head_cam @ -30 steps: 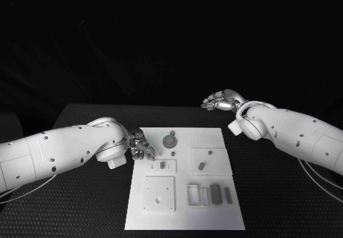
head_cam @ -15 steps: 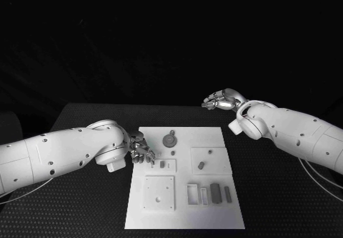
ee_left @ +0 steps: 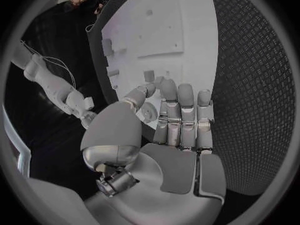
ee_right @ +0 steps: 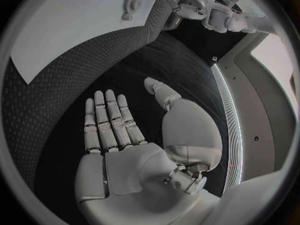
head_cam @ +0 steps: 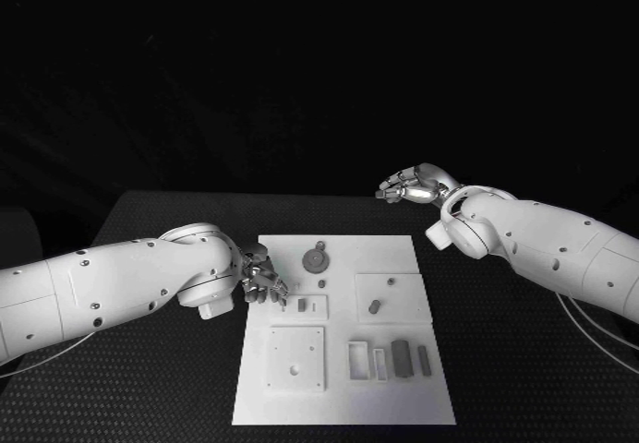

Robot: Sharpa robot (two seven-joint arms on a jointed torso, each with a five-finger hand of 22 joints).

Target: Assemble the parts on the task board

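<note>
Left robot hand (ee_left: 178, 130) — fingers straight, close together, empty — hovers at the task board (head_cam: 400, 406) edge; right robot hand (ee_right: 119, 135) (equally empty) spreads above the tabletop (head_cam: 533, 369).

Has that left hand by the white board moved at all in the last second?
Yes, slightly. The left hand has slid along the task board's left edge toward the robot, ending nearer the small square plate. The board itself stayed put.

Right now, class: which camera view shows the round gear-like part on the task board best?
The head view: the gear-like part lies unobstructed near the far end of the task board. The right wrist view shows it small and distorted at the rim; in the left wrist view I cannot identify it.
</note>
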